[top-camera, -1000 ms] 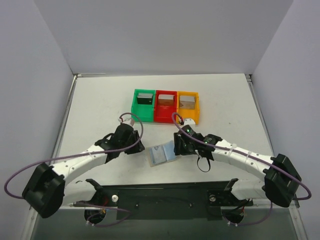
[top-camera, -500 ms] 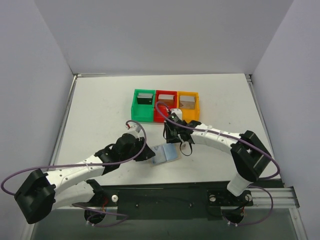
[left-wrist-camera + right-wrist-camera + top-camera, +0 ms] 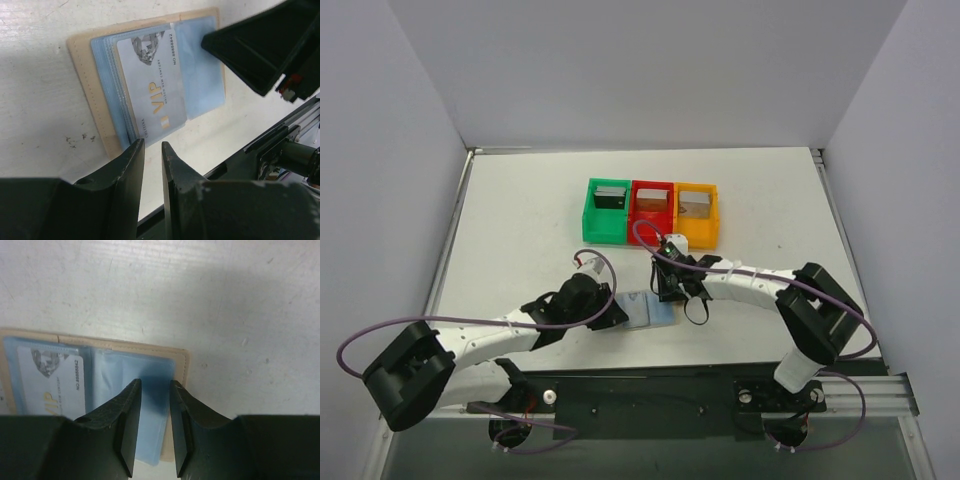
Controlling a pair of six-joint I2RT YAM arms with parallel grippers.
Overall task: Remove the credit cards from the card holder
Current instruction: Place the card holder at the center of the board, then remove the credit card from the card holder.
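Altogether four credit cards show: one pale VIP card (image 3: 152, 85) still tucked in a pocket of the card holder (image 3: 646, 309), and three more standing singly in the bins, a dark one (image 3: 610, 196), a brownish one (image 3: 651, 200) and a grey one (image 3: 695, 203). Three bins sit in a row at 12 o'clock from the holder: a green bin (image 3: 603, 228), a red bin (image 3: 650, 232) and an orange bin (image 3: 698, 232), touching side by side. One holder lies opened flat on the table (image 3: 520, 220), near the middle of its near edge.

Two grippers flank it. The left gripper (image 3: 152, 145) sits at the holder's 9 o'clock, its jaws parted by only a narrow slit with bare table showing through and nothing between them, tips just beside the tan border. The right gripper (image 3: 155, 382) comes in from 2 o'clock, jaws likewise a narrow slit apart, poised over the empty blue pocket panel; whether the tips touch that panel I cannot tell.
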